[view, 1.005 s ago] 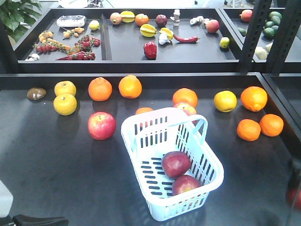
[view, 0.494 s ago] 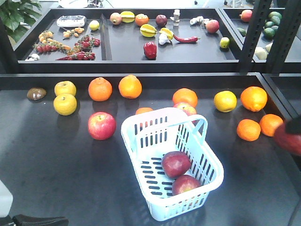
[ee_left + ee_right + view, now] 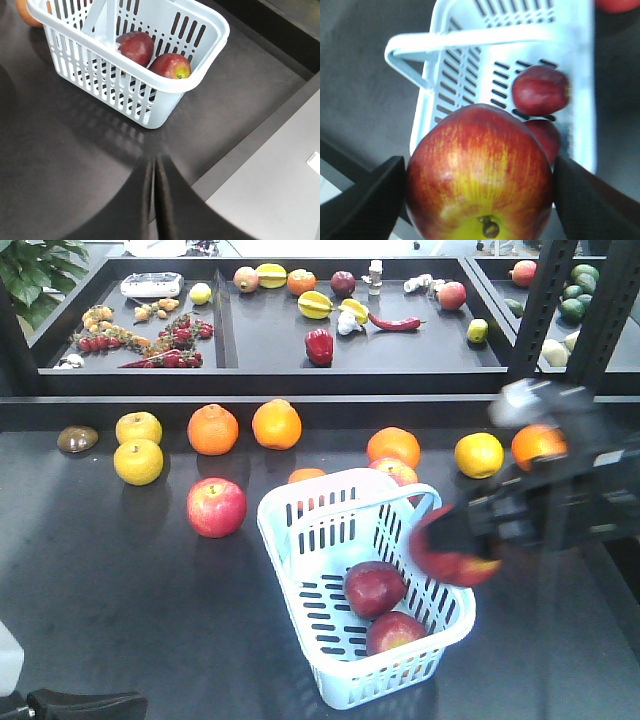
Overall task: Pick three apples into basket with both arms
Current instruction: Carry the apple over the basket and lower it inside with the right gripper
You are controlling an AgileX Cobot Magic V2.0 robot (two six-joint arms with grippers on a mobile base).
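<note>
The basket [image 3: 340, 635] sits mid-desk [image 3: 100, 590] with two apples [image 3: 375, 588] inside. The right gripper [image 3: 480, 190] has its fingers clamped on the third apple [image 3: 480, 175], above the basket's right rim; carry it over the empty part before releasing. The left gripper [image 3: 154, 200] has its fingers pressed together, empty. The right arm is motion-blurred.

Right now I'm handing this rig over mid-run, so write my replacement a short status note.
Right gripper: shut on the third apple, above the basket's right rim.
Left gripper: shut, empty, low over the table beside the basket.
Done: two apples lie in the basket.
Left: lower and release the third apple, then probably withdraw.
</note>
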